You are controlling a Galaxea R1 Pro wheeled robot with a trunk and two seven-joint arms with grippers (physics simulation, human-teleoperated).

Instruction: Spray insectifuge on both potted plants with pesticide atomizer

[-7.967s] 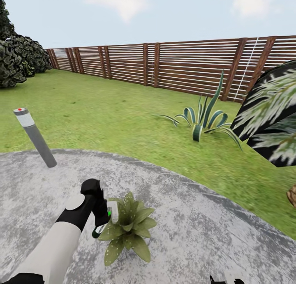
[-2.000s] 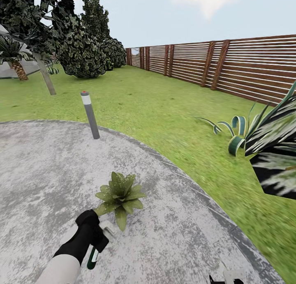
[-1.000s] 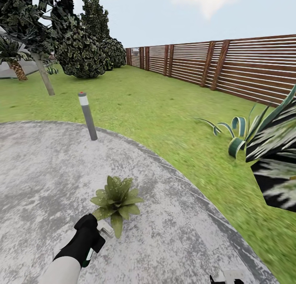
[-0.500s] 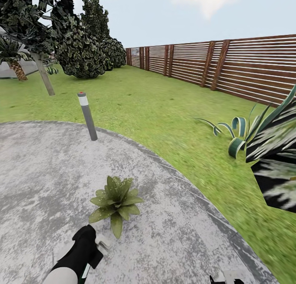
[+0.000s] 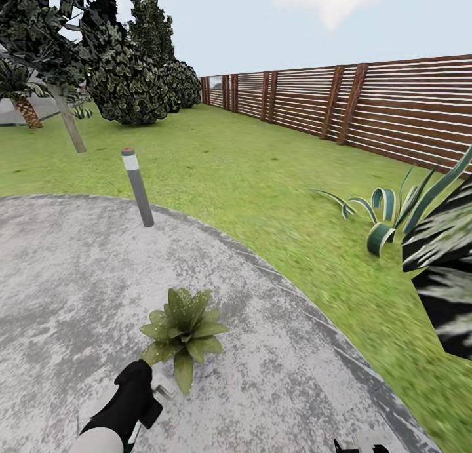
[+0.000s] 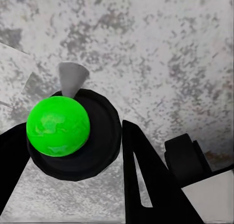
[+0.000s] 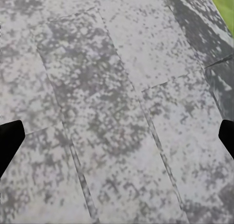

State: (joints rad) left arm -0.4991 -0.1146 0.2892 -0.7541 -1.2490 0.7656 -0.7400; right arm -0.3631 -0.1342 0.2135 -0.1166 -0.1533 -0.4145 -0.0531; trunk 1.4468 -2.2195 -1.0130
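One potted plant (image 5: 183,325), a low rosette of broad green leaves, stands on the grey paved circle (image 5: 65,276) of the garden. My left gripper (image 5: 149,395) hovers just in front of it, near the view's bottom edge, shut on the pesticide atomizer (image 5: 161,389), whose pale grey head pokes out toward the leaves. In the left wrist view the atomizer (image 6: 58,126) appears as a bright green round end in a black ring between the black fingers (image 6: 144,177). My right gripper (image 5: 357,447) sits low at the bottom edge, and its open fingertips frame bare paving in the right wrist view (image 7: 117,139).
A grey bollard light (image 5: 137,187) stands at the paving's far edge. A striped agave (image 5: 383,220) and dark palm fronds (image 5: 446,269) crowd the right on the lawn (image 5: 249,171). A brown slat fence (image 5: 367,109) runs behind, with dark trees (image 5: 124,73) at the far left.
The head view swung left since eight seconds ago. Over the last two seconds my left gripper stayed close to the plant's leaves near the bottom edge, still holding the atomizer.
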